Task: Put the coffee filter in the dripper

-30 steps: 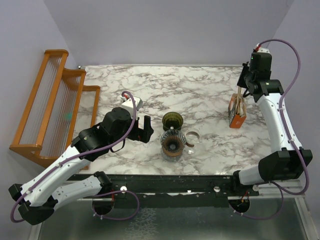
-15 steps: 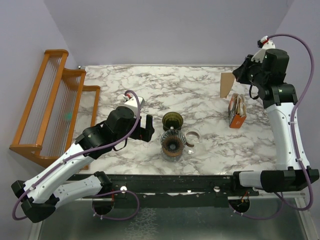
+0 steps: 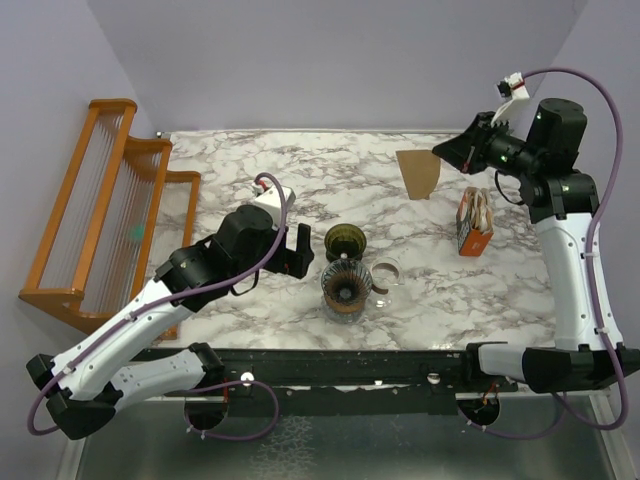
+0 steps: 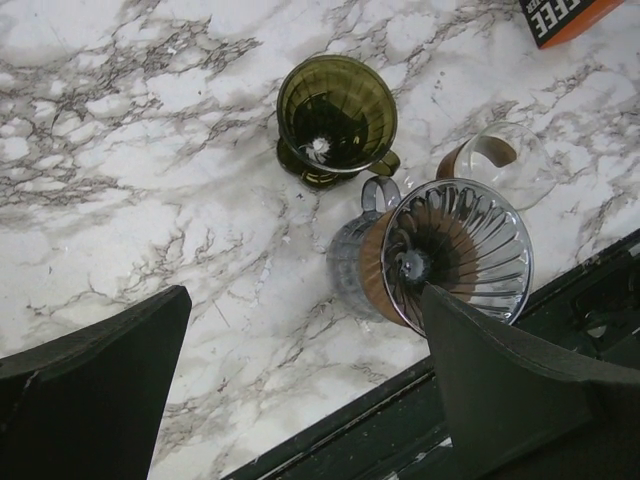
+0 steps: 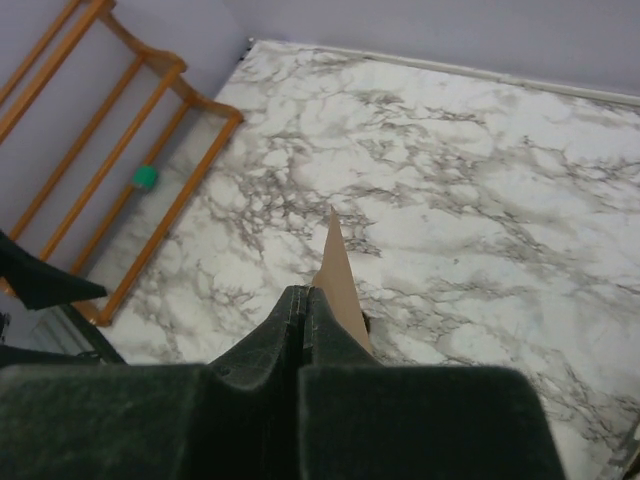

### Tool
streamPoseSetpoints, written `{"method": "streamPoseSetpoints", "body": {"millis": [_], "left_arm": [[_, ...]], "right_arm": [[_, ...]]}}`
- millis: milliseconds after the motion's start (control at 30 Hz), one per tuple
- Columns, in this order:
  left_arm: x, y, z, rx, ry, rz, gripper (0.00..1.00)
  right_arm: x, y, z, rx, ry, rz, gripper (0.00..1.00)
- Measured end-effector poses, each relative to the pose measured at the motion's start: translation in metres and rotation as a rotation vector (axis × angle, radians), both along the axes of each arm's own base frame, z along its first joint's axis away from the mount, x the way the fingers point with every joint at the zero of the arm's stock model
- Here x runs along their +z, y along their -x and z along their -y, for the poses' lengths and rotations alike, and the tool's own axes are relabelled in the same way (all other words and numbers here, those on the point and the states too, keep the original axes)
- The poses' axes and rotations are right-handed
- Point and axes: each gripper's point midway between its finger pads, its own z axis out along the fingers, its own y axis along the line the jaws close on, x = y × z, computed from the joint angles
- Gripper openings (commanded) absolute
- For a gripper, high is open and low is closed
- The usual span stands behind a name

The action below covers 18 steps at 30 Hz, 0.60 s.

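Note:
The dark olive-green glass cup stands upright and empty at mid-table; it also shows in the left wrist view (image 4: 336,115). No white cone coffee filter is in view. My right gripper (image 3: 447,150) is raised over the back right of the table, shut on a flat tan fan-shaped paper piece (image 3: 418,172). In the right wrist view that paper (image 5: 340,270) sticks out edge-on past the closed right gripper (image 5: 305,295). My left gripper (image 3: 300,252) is open and empty, just left of the olive-green cup; its fingers (image 4: 100,370) frame bare marble.
The dripper, a ribbed glass cone with a brown collar (image 3: 346,288), sits on a glass server just in front of the olive-green cup. A clear glass cup (image 3: 385,273) is to its right. An orange box (image 3: 474,222) stands at the right. A wooden rack (image 3: 110,200) lines the left edge.
My right gripper has lifted the tan paper out of the orange box and carried it up and to the left. My left gripper has moved slightly towards the olive-green cup.

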Motion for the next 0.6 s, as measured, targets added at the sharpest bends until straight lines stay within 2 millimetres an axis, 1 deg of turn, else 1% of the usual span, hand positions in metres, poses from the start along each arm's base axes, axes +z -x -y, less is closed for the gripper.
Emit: {"method": "streamPoseSetpoints", "body": {"millis": [67,133,233,333,433,600], "left_arm": [[0.008,-0.001,0.004,-0.016,0.008,0.010,0.99],[0.020,-0.001,0.008,-0.043,0.019,0.026,0.99],[0.039,-0.001,0.013,-0.081,0.038,0.057,0.99],[0.057,0.001,0.019,-0.124,0.048,0.081,0.99],[0.064,0.003,0.022,-0.161,0.041,0.084,0.99],[0.063,0.011,0.027,-0.237,0.006,0.054,0.99]], "right_arm": [[-0.001,0.006,-0.011,0.062,-0.011,-0.006,0.01],[-0.004,0.012,-0.025,0.125,-0.008,-0.020,0.01],[-0.011,0.023,-0.057,0.252,0.008,-0.045,0.01],[-0.023,0.036,-0.085,0.366,0.028,-0.080,0.01],[-0.034,0.049,-0.102,0.455,0.049,-0.116,0.01],[-0.038,0.069,-0.126,0.588,0.078,-0.123,0.01]]}}
